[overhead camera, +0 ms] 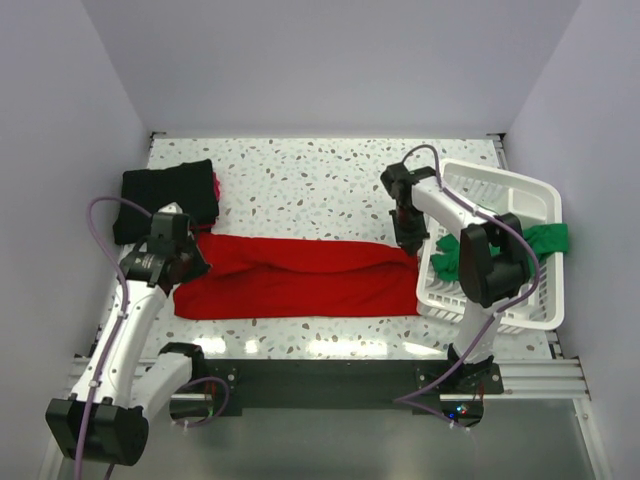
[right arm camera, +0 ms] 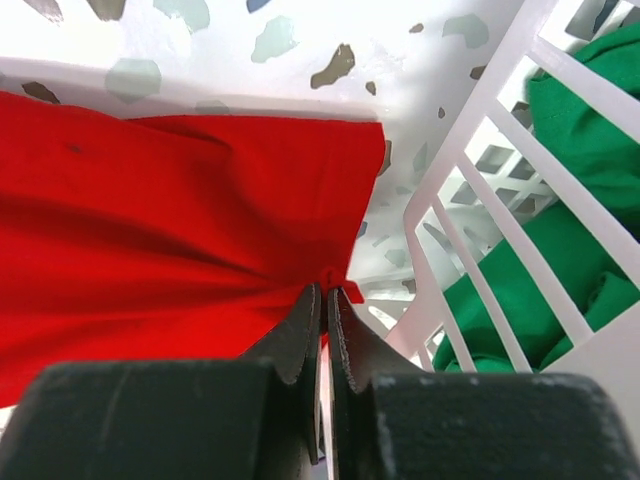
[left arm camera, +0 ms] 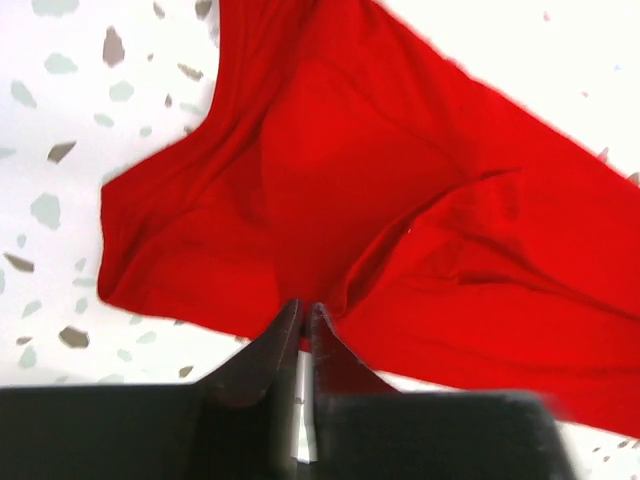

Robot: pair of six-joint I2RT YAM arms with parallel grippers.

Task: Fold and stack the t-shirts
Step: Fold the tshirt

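left claw [left arm camera: 303, 312]: empty and starting to open above the left end of the red t-shirt [overhead camera: 300, 275]
right claw [right arm camera: 325, 292]: pinching the shirt's right edge, just beside the white basket [overhead camera: 500, 190]
red t-shirt: lying stretched left to right across the near table [overhead camera: 300, 170]
green t-shirt [overhead camera: 545, 240]: sitting in the basket, spilling over its right rim
black t-shirt [overhead camera: 165, 195]: sitting folded at the far left

The left arm [overhead camera: 135, 315] and right arm [overhead camera: 442, 205] have white links and black joint housings. A purple cable [overhead camera: 98, 208] loops along each. The left tool [left arm camera: 304, 312] and right tool [right arm camera: 324, 293] have dark, tapering fingers [left arm camera: 262, 355] on black blocks.
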